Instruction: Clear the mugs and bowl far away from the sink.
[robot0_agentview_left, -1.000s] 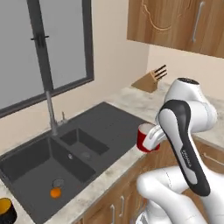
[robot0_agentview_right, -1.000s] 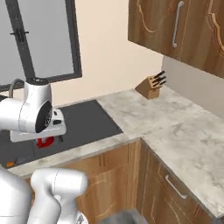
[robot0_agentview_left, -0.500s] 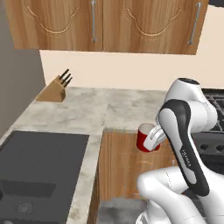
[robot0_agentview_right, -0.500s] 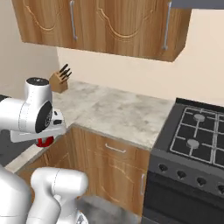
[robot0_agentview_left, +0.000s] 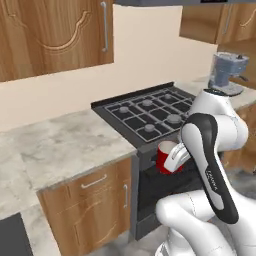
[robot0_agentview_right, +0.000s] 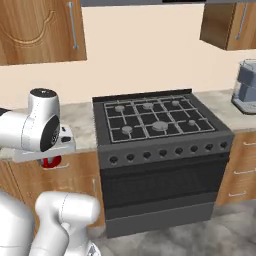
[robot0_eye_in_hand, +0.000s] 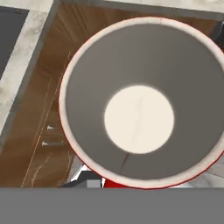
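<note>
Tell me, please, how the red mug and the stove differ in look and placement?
The red mug is small, glossy red outside with a pale inside; the stove is large, dark grey, with black grates. The red mug hangs in the air in the pincer, in front of the cabinets; the stove stands on the floor between wooden cabinets. Both are upright.

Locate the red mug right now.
The red mug is held in the gripper, off the counter, in front of the stove in the left base view; the hand view looks straight down into it.

red mug (robot0_eye_in_hand: 140, 103) from above, over wooden cabinet (robot0_eye_in_hand: 41, 113)
</note>
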